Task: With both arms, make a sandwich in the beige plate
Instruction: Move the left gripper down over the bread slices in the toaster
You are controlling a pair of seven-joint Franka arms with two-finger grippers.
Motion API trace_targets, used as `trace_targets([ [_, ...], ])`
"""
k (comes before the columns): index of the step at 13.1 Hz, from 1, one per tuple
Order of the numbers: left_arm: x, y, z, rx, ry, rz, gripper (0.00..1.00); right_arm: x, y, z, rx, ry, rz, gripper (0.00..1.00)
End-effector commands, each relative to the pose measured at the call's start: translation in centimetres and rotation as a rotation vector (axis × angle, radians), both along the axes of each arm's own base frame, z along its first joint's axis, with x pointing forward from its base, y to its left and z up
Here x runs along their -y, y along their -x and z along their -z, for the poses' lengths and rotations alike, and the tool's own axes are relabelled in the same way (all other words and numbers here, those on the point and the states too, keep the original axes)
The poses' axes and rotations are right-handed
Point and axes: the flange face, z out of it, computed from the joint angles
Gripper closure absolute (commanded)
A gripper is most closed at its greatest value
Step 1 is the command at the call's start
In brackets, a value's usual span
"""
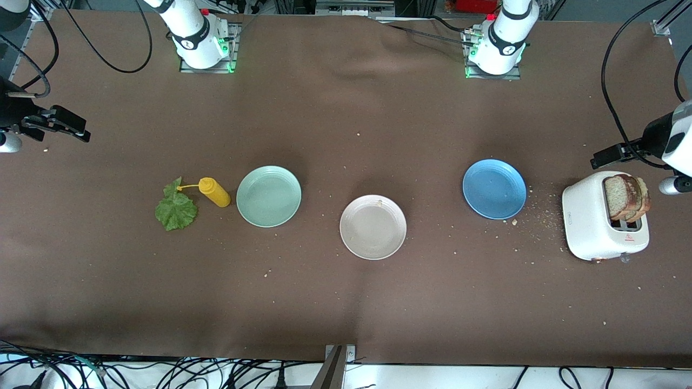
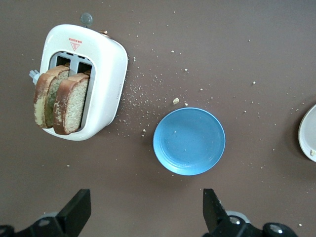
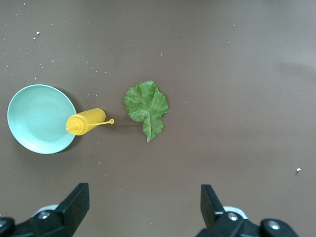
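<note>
I count three plates; the beige plate (image 1: 373, 227) sits mid-desk, between mint-green plate (image 1: 268, 196) and blue plate (image 1: 494, 189). Two bread slices (image 1: 627, 198) stand in the white toaster (image 1: 594, 224), red triangle label unreadable. One lettuce leaf (image 1: 175, 208), one mustard bottle (image 1: 214, 192). Left gripper (image 2: 145, 210) and right gripper (image 3: 143, 207) hover, fingers released.

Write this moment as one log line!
beige plate: empty | bread: in toaster | lettuce: on table | left gripper, right gripper: open, waiting

three plates (image 1: 373, 227) sit in a row on the table (image 1: 346, 302). the leaf (image 1: 175, 209) and bottle (image 1: 214, 192) lie toward the right arm's end, the toaster (image 1: 586, 224) with bread (image 1: 626, 197) in it toward the left arm's end.
</note>
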Motion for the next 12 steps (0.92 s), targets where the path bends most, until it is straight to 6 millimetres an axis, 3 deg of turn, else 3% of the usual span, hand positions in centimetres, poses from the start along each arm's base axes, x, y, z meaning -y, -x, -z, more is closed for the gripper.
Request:
trace_targets([
  [1, 0.1, -0.3, -0.5, -0.006, 0.028, 0.004, 0.00, -0.4, 0.3, -0.4, -0.001, -0.012, -0.001, 0.00],
  [5, -0.2, -0.2, -0.2, -0.019, 0.032, 0.010, 0.00, -0.7, 0.3, -0.4, 0.001, -0.012, -0.004, 0.00],
  [7, -1.2, 0.0, 0.6, -0.043, 0.038, 0.110, 0.00, -0.7, 0.3, -0.4, 0.001, -0.012, -0.006, 0.00],
  [8, -2.9, 0.1, 0.7, -0.041, 0.049, 0.154, 0.00, -0.8, 0.3, -0.4, 0.001, -0.011, -0.006, 0.00],
  [9, -4.9, 0.1, 1.4, -0.051, 0.052, 0.162, 0.00, -0.7, 0.3, -0.4, -0.001, -0.012, -0.004, 0.00],
  [12, -6.4, -1.8, 5.5, -0.104, -0.067, 0.200, 0.00, -1.0, 0.1, -0.1, -0.005, -0.012, -0.015, 0.00],
])
